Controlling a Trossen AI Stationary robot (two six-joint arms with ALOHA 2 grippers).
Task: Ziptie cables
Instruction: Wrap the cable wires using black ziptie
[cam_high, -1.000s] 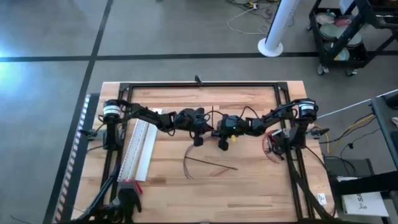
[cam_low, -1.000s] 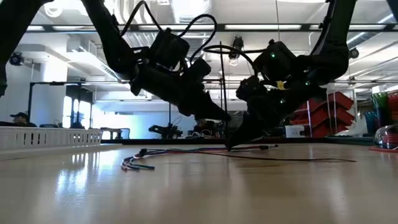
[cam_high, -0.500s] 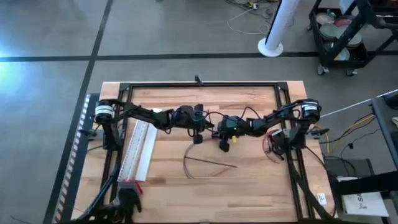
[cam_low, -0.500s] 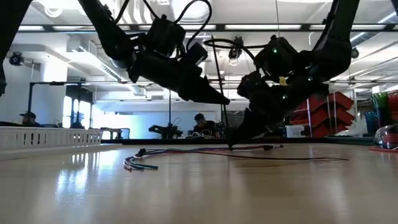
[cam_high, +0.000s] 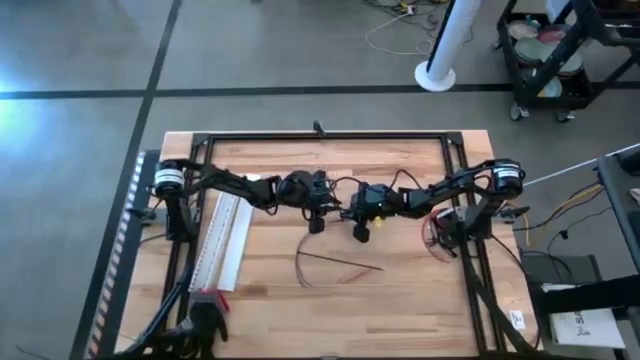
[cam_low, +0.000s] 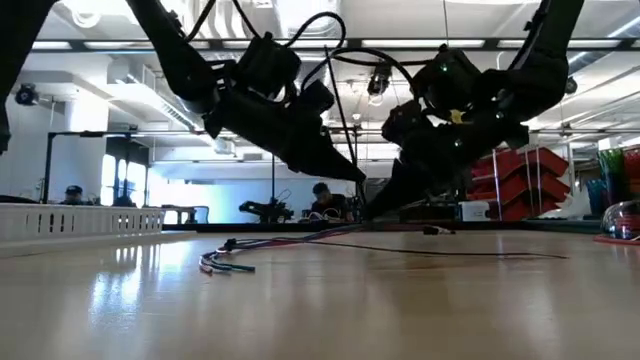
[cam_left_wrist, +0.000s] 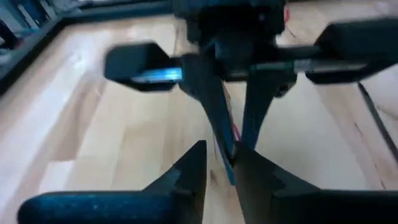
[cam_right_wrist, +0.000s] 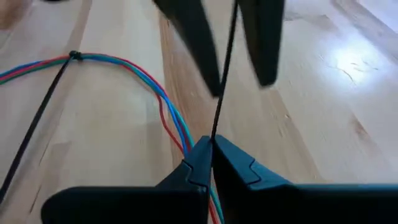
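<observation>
Right gripper (cam_right_wrist: 211, 149): my fingers are pinched together on the black zip tie (cam_right_wrist: 222, 74), over the table's middle.
Left gripper (cam_left_wrist: 217, 158): nearly closed just beside it; whether it grips anything, I cannot tell.
Cables (cam_right_wrist: 134, 78): red, blue and green wires on the wooden table (cam_right_wrist: 323, 106), already looped by the tie.
Doing it well: pull the tail steadily along its length, holding the bundle down.

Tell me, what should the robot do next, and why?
Probably close the left end effector on the thin black strand: it runs between those open fingers while the right end effector pinches its other end, by the cables.
</observation>
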